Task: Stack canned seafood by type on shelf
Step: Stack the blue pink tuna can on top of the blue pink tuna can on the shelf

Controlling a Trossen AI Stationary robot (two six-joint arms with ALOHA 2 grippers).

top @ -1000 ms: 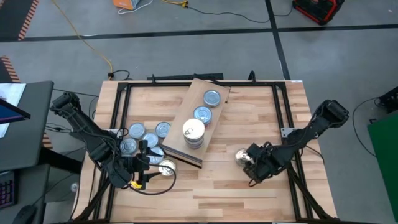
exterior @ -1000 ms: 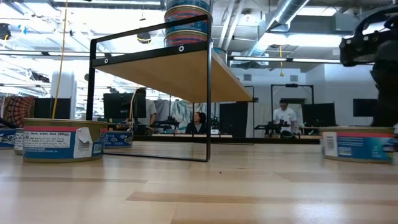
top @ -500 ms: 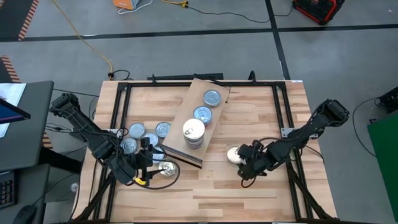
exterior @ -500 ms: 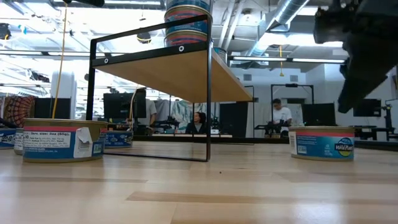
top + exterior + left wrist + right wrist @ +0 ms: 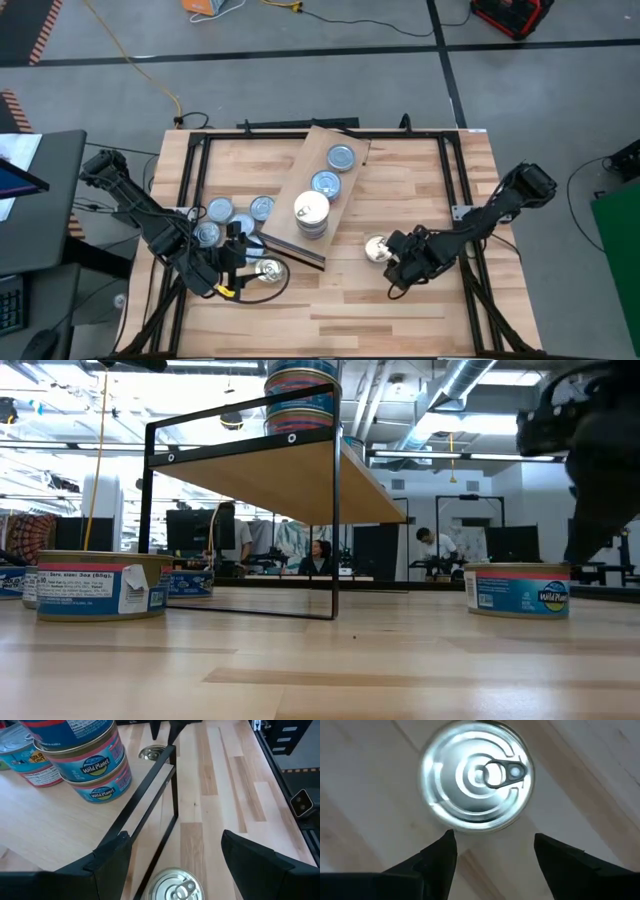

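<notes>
High view: shelf lies diagonal mid-table, carrying two blue-topped cans and a pale-lidded stack. Loose cans cluster to its left. Left gripper is near a pull-tab can; right gripper is just beside another.

Low view: right can sits flat, unheld.

Wrist views: both sets of jaws spread wide, grasping nothing — each can lies ahead of the fingers. Risk: an off-centre close could skid a can away, or the carry could clip the stack.

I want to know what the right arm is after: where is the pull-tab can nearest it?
In the high view the pull-tab can sits on the tabletop right of the shelf, just ahead of the open right claw, not gripped.
</notes>
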